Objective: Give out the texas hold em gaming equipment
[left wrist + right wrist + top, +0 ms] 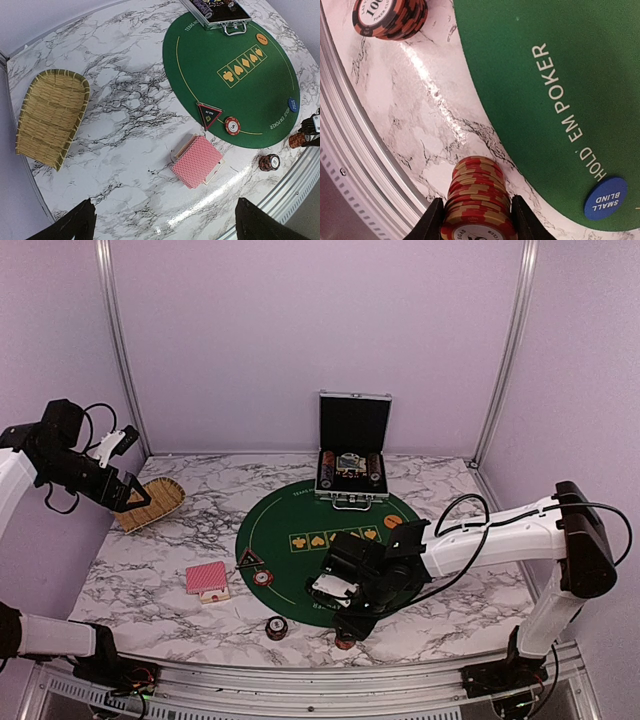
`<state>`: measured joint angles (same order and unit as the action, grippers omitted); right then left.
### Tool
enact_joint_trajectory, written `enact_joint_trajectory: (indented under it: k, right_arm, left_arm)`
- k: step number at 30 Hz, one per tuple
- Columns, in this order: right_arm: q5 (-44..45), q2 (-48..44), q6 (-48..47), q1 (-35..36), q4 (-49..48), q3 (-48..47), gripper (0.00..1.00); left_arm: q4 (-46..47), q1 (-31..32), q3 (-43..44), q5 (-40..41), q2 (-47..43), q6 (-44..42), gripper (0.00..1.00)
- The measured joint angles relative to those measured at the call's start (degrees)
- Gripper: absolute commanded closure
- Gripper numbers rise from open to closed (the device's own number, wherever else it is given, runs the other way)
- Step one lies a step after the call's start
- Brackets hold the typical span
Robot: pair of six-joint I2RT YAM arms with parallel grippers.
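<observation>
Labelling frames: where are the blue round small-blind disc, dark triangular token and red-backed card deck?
blue round small-blind disc (605, 198), right wrist view, printed face.
dark triangular token (209, 115), left wrist view, centre.
red-backed card deck (196, 161), left wrist view, top card's back.

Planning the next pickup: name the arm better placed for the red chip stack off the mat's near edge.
Right. The right gripper straddles the red chip stack; the left gripper hangs open far away near the straw basket.

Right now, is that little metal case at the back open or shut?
Open. The case has its lid upright; rows of chips show inside.
</observation>
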<state>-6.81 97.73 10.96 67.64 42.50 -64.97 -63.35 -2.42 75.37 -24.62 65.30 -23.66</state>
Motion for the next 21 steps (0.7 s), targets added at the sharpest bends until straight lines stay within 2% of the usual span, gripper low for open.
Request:
enact_joint_trajectory:
  k: [5, 12, 21]
  right_arm:
    - [0.0, 0.0, 0.1, 0.0, 0.0, 0.0, 0.79]
    - [0.3, 0.0, 0.1, 0.0, 1.2, -0.9, 0.85]
    - [2.0, -0.2, -0.1, -2.0, 4.5, -6.8, 0.87]
  left_arm:
    - [0.0, 0.0, 0.0, 0.0, 0.0, 0.0, 0.01]
    - [0.0, 0.0, 0.0, 0.0, 0.0, 0.0, 0.01]
    - [0.0, 0.0, 0.0, -0.5, 0.0, 0.0, 0.01]
